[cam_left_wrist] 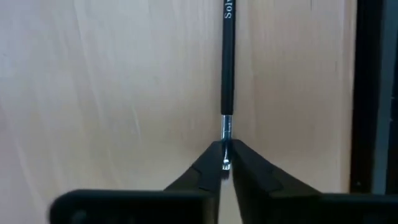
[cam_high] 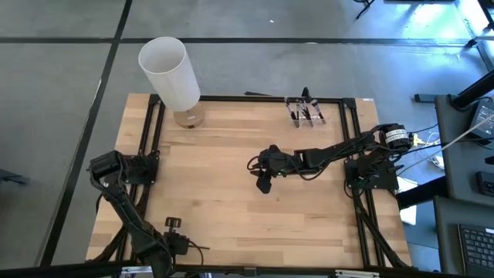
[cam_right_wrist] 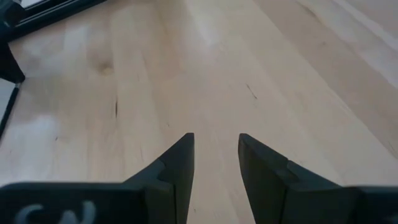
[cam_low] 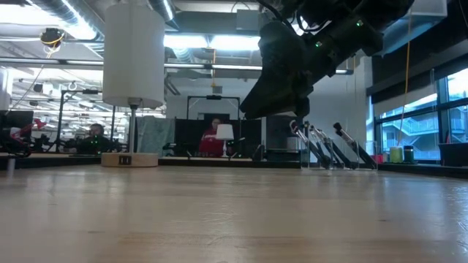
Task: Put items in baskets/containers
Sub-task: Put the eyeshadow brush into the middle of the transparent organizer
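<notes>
My left gripper [cam_left_wrist: 224,163] sits by the table's near edge [cam_high: 184,245], shut on a thin makeup brush [cam_left_wrist: 228,56] with a black handle and a silver ferrule. The handle points away from the fingers over the wood. My right gripper [cam_right_wrist: 216,152] is open and holds nothing. It hangs above the middle of the table [cam_high: 256,174], [cam_low: 285,80]. The small clear holder [cam_high: 306,112], [cam_low: 329,150] stands at the far edge, right of centre. Several brushes lean inside it. My left gripper pinches the brush at its silver ferrule end [cam_left_wrist: 226,127] between the two fingertips [cam_left_wrist: 208,165]. The fingers lie along the brush, and the black handle sticks straight out ahead of them. Whether the handle rests on the table or is lifted clear, I cannot tell.
A tall white cylinder [cam_high: 170,73], [cam_low: 133,51] stands on a round wooden base [cam_high: 187,118] at the far left corner. A black metal frame [cam_high: 231,99] runs along the table's edges. Bare wood lies between the two grippers. People sit in the room beyond [cam_low: 212,139].
</notes>
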`<action>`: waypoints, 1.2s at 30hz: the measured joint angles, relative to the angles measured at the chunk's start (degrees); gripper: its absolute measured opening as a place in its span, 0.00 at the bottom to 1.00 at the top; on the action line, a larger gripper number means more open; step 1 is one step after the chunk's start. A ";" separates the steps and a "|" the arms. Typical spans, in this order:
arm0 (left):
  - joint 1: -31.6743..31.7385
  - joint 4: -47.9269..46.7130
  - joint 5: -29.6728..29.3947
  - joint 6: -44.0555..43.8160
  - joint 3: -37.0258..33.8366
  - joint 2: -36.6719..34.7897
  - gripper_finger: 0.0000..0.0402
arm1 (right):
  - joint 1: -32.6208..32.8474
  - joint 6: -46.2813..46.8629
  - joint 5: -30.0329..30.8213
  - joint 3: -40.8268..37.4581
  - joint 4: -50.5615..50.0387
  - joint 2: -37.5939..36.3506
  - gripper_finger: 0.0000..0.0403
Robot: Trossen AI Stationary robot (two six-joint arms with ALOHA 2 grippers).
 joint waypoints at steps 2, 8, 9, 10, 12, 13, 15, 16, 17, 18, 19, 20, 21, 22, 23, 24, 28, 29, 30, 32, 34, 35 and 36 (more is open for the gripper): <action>0.33 -0.04 -0.58 1.03 -0.02 0.00 0.03 | 0.29 0.02 0.00 0.00 0.00 0.00 0.31; 0.95 -0.07 -6.24 5.27 -0.23 0.17 0.04 | 0.81 0.14 -0.13 0.01 0.00 0.00 0.31; 1.09 -0.03 -8.10 6.22 -0.23 0.20 0.04 | 0.81 0.31 -0.17 0.02 0.00 0.00 0.31; 1.30 -0.16 -10.10 7.22 -0.33 0.24 0.04 | 0.81 0.51 -0.17 0.00 0.02 0.00 0.31; 1.91 -0.81 -14.56 9.79 -0.47 0.49 0.03 | 0.81 1.71 -0.17 0.00 0.02 0.00 0.31; 2.46 -1.29 -16.92 11.18 -0.57 0.62 0.03 | 0.81 2.55 -0.17 0.01 0.08 -0.02 0.31; 3.59 -2.13 -21.57 14.09 -0.60 0.58 0.02 | 0.87 4.01 -1.22 0.00 1.09 0.30 0.31; 4.18 -2.09 -23.88 15.96 -0.48 0.52 0.02 | 0.87 4.53 -2.98 0.02 2.25 0.57 0.31; 4.81 -2.22 -25.73 18.05 -0.47 0.48 0.01 | 0.88 4.84 -5.36 0.00 3.00 0.89 0.31; 5.55 -2.51 -27.54 20.54 -0.47 0.48 0.01 | 0.90 5.09 -8.21 0.02 4.54 1.50 0.31; 6.30 -2.55 -29.07 23.16 -0.48 0.48 0.01 | 0.92 5.79 -11.12 0.02 6.49 2.15 0.31; 7.23 -2.36 -31.22 25.76 -0.47 0.48 0.01 | 0.92 6.58 -14.10 0.02 7.21 2.49 0.31; 8.22 -2.27 -33.31 28.34 -0.45 0.43 0.01 | 0.92 7.49 -17.07 0.00 8.29 2.98 0.31; 9.14 -2.21 -35.40 30.91 -0.44 0.42 0.01 | 0.92 8.23 -20.02 0.00 9.89 3.37 0.31; 9.95 -2.14 -37.74 33.35 -0.44 0.41 0.01 | 0.92 8.94 -22.43 0.00 10.59 3.59 0.31; 10.75 -2.00 -39.86 35.94 -0.44 0.39 0.01 | 0.92 9.37 -24.23 0.00 11.11 3.75 0.31; 13.90 0.12 -46.24 47.02 -0.38 0.37 0.01 | 0.78 10.75 -27.57 0.00 11.32 3.82 0.31; 14.64 0.64 -47.35 49.98 -0.38 0.37 0.01 | 0.76 11.17 -28.46 0.00 11.36 3.82 0.31; 15.36 1.22 -48.32 52.69 -0.38 0.35 0.01 | 0.74 11.71 -29.12 0.00 11.39 3.82 0.31; 16.67 2.70 -49.82 57.98 -0.38 0.35 0.01 | 0.74 12.29 -29.64 0.00 11.40 3.82 0.32; 17.78 4.24 -51.22 62.88 -0.34 0.32 0.01 | 0.74 12.38 -29.74 0.00 11.34 3.82 0.33; 18.27 5.16 -51.78 65.26 -0.33 0.29 0.01 | 0.74 12.38 -29.74 0.00 11.32 3.82 0.34; 18.72 6.32 -52.29 67.60 -0.33 0.28 0.01 | 0.74 12.36 -29.74 0.00 11.32 3.82 0.34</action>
